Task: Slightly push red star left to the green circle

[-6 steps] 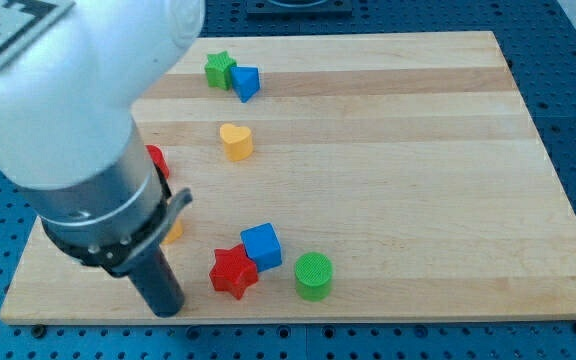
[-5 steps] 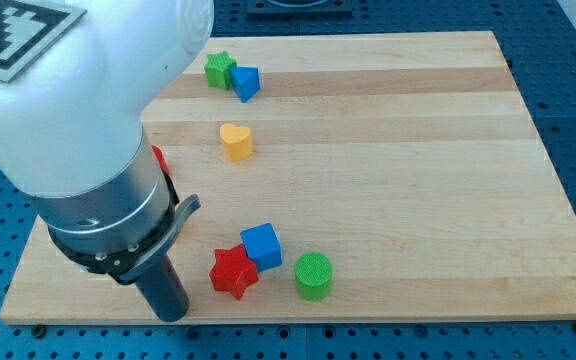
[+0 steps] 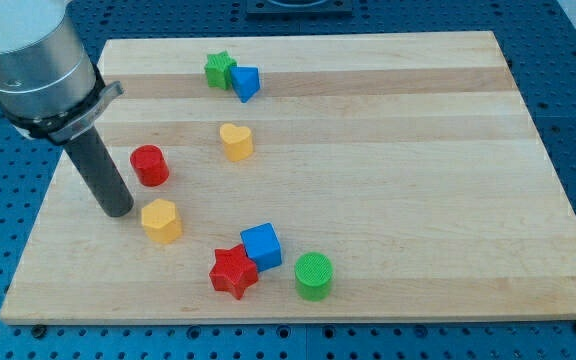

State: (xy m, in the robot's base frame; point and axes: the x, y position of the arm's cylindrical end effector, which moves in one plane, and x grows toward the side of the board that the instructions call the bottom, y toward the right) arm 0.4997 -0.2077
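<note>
The red star (image 3: pixel 233 272) lies near the view's bottom, touching the blue cube (image 3: pixel 261 246) at its upper right. The green circle (image 3: pixel 314 276) stands a short gap to the star's right. My tip (image 3: pixel 118 211) rests on the board well to the left of the star and higher up, just left of the yellow hexagon block (image 3: pixel 161 220) and below-left of the red cylinder (image 3: pixel 149 164).
A yellow heart (image 3: pixel 235 141) sits mid-board. A green star (image 3: pixel 219 69) and a blue triangle block (image 3: pixel 246 82) touch near the view's top. The wooden board (image 3: pixel 418 150) ends close below the red star.
The arm has swung up and to the left, away from the bottom edge. This uncovered the red cylinder and the yellow hexagon. No block has moved.
</note>
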